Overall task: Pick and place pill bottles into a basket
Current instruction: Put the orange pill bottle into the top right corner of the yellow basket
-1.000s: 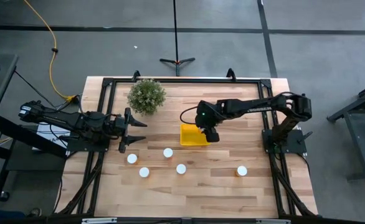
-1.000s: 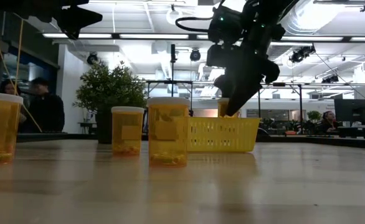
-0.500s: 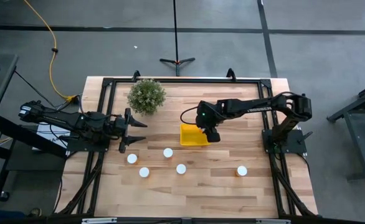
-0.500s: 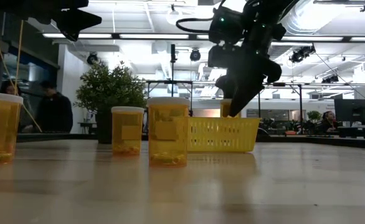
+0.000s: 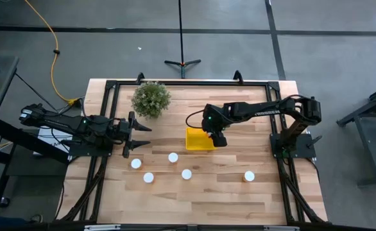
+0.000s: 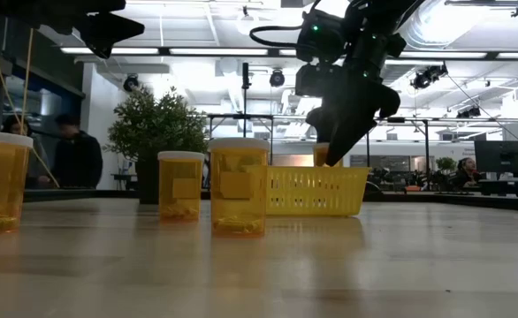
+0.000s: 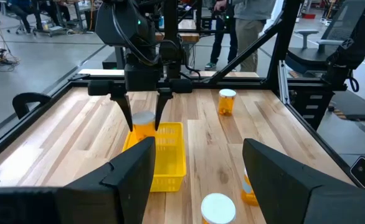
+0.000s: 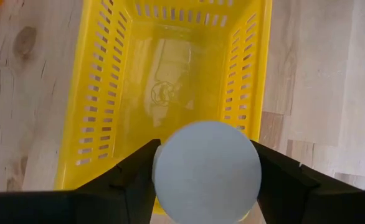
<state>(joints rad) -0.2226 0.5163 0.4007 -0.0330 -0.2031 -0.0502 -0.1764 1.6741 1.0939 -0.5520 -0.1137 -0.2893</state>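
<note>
The yellow basket [image 5: 197, 139] stands mid-table, also in the low view [image 6: 316, 191]. My right gripper [image 5: 215, 138] hangs over its right end, part open around one pill bottle [image 7: 144, 122] with a white cap [image 8: 206, 163]. Five more bottles stand upright on the table nearer the front: [image 5: 136, 163], [image 5: 148, 178], [image 5: 173, 157], [image 5: 187, 174], [image 5: 249, 176]. My left gripper [image 5: 138, 136] waits open and empty at the table's left edge; its own fingers frame the left wrist view [image 7: 198, 165]. My right gripper no longer pinches the bottle between its two fingers [image 7: 127, 115], which stand on opposite sides of it at the cap and the upper body [image 7: 144, 130]. The fingers come from above, pointing down. The bottle is upright with its lower part inside the basket; whether it rests on the floor is hidden by the basket wall.
A bushy green potted plant [image 5: 151, 99] stands at the far left of the table. A black frame [image 5: 188, 83] runs around the table's edges. People stand in the room beyond the table [image 6: 75, 155].
</note>
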